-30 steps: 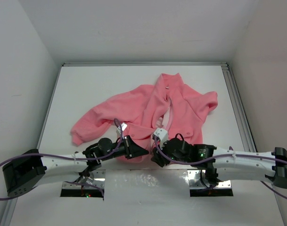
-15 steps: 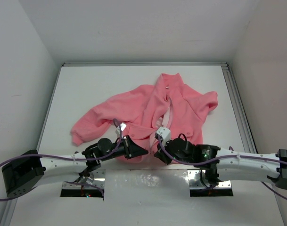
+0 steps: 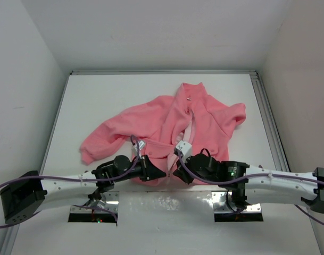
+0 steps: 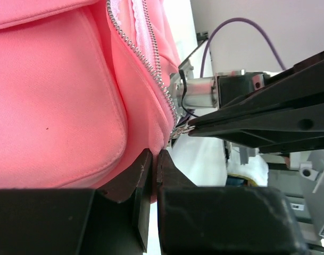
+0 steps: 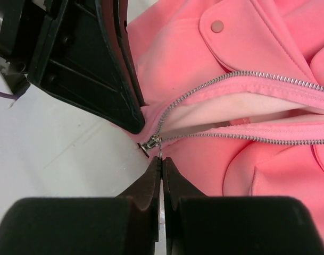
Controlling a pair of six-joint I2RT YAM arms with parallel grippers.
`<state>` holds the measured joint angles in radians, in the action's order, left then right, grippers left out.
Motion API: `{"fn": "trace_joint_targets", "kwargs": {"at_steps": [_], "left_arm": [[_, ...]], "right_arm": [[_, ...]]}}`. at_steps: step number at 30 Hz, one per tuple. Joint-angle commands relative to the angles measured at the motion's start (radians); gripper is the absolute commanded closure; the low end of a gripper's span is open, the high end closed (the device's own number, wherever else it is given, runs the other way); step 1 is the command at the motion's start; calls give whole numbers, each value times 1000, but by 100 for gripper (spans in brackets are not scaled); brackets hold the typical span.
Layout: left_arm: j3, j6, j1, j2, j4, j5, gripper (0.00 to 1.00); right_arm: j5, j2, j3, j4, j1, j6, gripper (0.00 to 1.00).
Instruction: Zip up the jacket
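Observation:
The salmon-pink jacket [image 3: 172, 119] lies spread on the white table, collar at the far side and its front open. In the right wrist view the two zipper tracks [image 5: 247, 74] meet at the metal slider [image 5: 151, 142] on the bottom hem. My right gripper [image 5: 161, 159] is shut on the thin zipper pull [image 5: 160, 152] hanging from that slider. My left gripper [image 4: 155, 155] is shut on the jacket's hem fabric [image 4: 151, 127] just beside the slider [image 4: 180, 129]. From above, the left gripper [image 3: 160, 171] and the right gripper [image 3: 175, 169] nearly touch at the near hem.
A metal rail [image 3: 268, 117] runs along the table's right edge, and white walls enclose the left, right and back. The arms' mounting plates [image 3: 92, 210] sit at the near edge. A purple cable [image 4: 241, 32] loops off the right arm.
My right gripper has closed from open onto the zipper pull and barely moved. The left gripper has kept its hold on the hem and barely shifted.

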<state>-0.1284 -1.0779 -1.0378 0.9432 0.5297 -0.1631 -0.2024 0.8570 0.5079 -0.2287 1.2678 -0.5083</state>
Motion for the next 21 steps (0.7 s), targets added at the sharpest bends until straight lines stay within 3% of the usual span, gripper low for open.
{"fn": "trace_joint_targets", "kwargs": {"at_steps": [1,7,21], "left_arm": [[-23,55,-13,-15,-44,2,100],[7,19,-13,-11,64,-50,100],[32,-8,-13,-37,93,-92,100]], "right_arm": [[-16,26,50,-9,5,-6,100],[-17,37,0,77,5,-38,100],[44,79,-52,132,5,-79,100]]}}
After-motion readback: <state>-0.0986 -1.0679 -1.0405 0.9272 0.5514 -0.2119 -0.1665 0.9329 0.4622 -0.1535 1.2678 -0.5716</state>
